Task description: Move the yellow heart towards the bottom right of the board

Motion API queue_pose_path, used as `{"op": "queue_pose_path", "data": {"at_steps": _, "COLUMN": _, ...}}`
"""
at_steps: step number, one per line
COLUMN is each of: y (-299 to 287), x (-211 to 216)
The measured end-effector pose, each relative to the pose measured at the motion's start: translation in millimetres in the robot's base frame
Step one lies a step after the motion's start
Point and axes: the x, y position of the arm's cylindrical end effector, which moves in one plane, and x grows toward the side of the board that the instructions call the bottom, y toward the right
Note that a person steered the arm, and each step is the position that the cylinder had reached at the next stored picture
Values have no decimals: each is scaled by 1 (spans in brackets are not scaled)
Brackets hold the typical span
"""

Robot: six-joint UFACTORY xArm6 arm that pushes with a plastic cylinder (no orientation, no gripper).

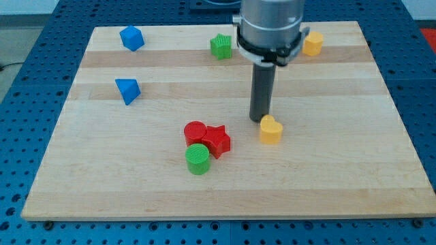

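Currently
step: lining up push behind yellow heart (270, 129)
my tip (259, 120): no gripper, nothing held, touching heart's upper-left
heart: just lower-right of tip
next: push toward surface (354, 184) bottom right

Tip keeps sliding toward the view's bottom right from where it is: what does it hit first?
Most likely the yellow heart: my tip sits just at its upper-left edge, apparently touching or nearly so. Beyond the heart, only the board.
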Motion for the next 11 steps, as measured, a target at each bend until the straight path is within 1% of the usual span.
{"op": "queue_pose_path", "data": {"at_steps": 1, "y": 31, "x": 2}}
{"op": "queue_pose_path", "data": {"at_steps": 2, "y": 30, "x": 21}}
{"op": "queue_pose_path", "data": {"at_steps": 3, "y": 5, "x": 24}}
{"op": "queue_pose_path", "data": {"at_steps": 4, "y": -2, "x": 32}}
{"op": "queue_pose_path", "data": {"at_steps": 5, "y": 10, "x": 53}}
{"op": "queue_pose_path", "data": {"at_steps": 7, "y": 51, "x": 71}}
{"op": "queue_pose_path", "data": {"at_steps": 8, "y": 68, "x": 62}}
{"op": "queue_pose_path", "data": {"at_steps": 9, "y": 90, "x": 60}}
{"op": "queue_pose_path", "data": {"at_steps": 11, "y": 115, "x": 55}}
